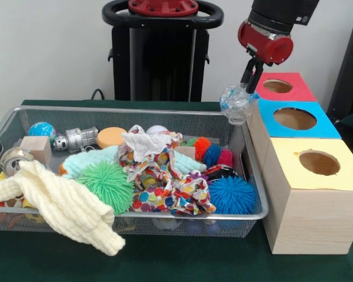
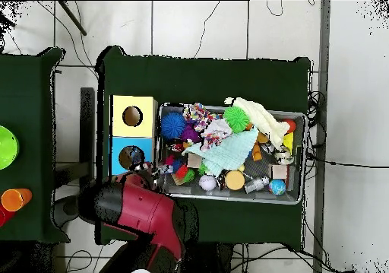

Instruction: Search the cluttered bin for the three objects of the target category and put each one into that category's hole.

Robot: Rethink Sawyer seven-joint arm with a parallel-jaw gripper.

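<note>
Overhead, hand [image 1: 247, 83] clamped on crumpled clear plastic [image 1: 237, 103] above toy-crammed wire bin [image 1: 165, 110].

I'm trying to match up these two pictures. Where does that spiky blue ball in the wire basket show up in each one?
Front view: the spiky blue ball lies in the wire basket's near right corner, beside the yellow-topped box.
Overhead view: the same ball sits at the basket's upper left, again next to the yellow-topped box.
Shared landmark: the yellow-topped box with its round hole.
</note>
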